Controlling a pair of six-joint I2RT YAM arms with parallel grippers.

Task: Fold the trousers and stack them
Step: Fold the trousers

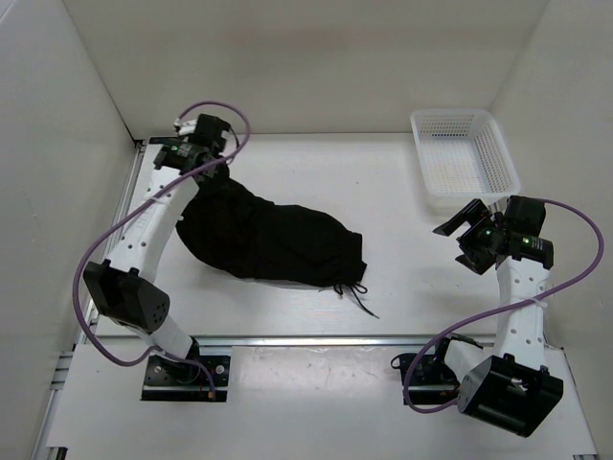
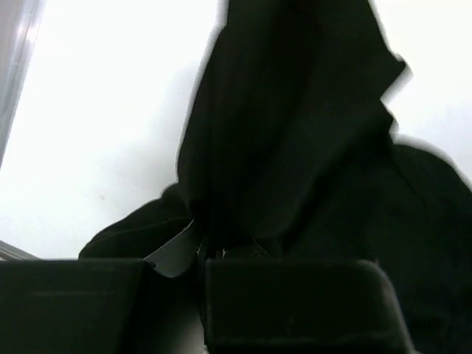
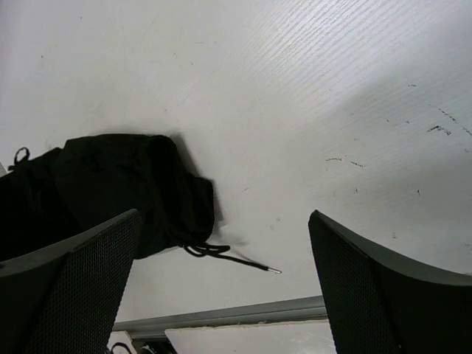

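A white table (image 1: 383, 192) is seen, walled in white on three sides. The trousers (image 1: 268, 240) are spread as a crumpled black heap on the left half of it, well apart from the basket (image 1: 465, 153), which is set at the far right corner. One end of the cloth is drawn up into a peak at the far left, where it is pinched by the left gripper (image 1: 206, 171); in the left wrist view the dark fabric (image 2: 295, 147) is seen gathered between the pressed-together fingers (image 2: 173, 254), the rest hanging down onto the table. The right gripper (image 1: 465, 240) is held above bare table just in front of the basket, its jaws spread wide with nothing between them. The waist end of the trousers (image 3: 125, 184) is seen from the right wrist, and the thin drawstring (image 3: 221, 254) is trailed from it over the table towards the near edge.
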